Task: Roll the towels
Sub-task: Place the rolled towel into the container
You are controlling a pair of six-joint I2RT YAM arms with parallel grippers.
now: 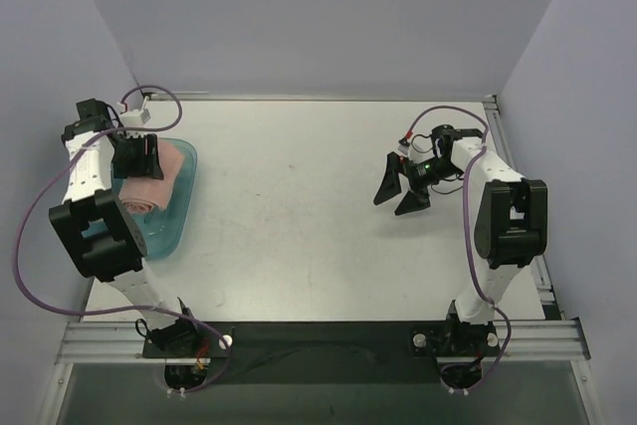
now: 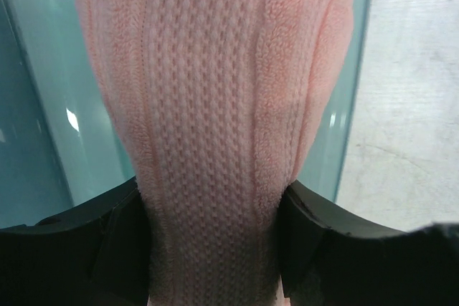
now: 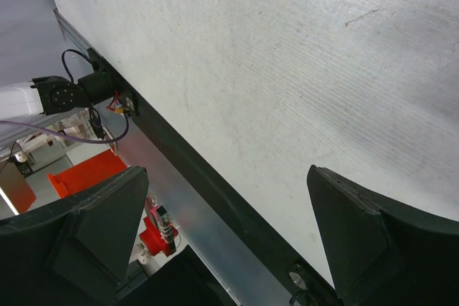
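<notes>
The salmon-pink towel (image 1: 161,178) is a thick roll over the teal tray (image 1: 175,218) at the table's left side. My left gripper (image 1: 139,156) is shut on the roll. In the left wrist view the towel (image 2: 208,98) fills the gap of the gripper (image 2: 214,209), and both black fingers (image 2: 312,223) press into its sides, with the tray (image 2: 43,141) beneath. I cannot tell if the roll rests on the tray floor. My right gripper (image 1: 400,191) hangs open over the bare table at the right. In its own view that gripper (image 3: 226,202) holds nothing.
The tray sits close to the left wall. White table (image 1: 299,206) stretches between the two arms. A metal rail (image 3: 186,206) runs along the table's near edge, and purple cables (image 1: 159,97) loop by each arm.
</notes>
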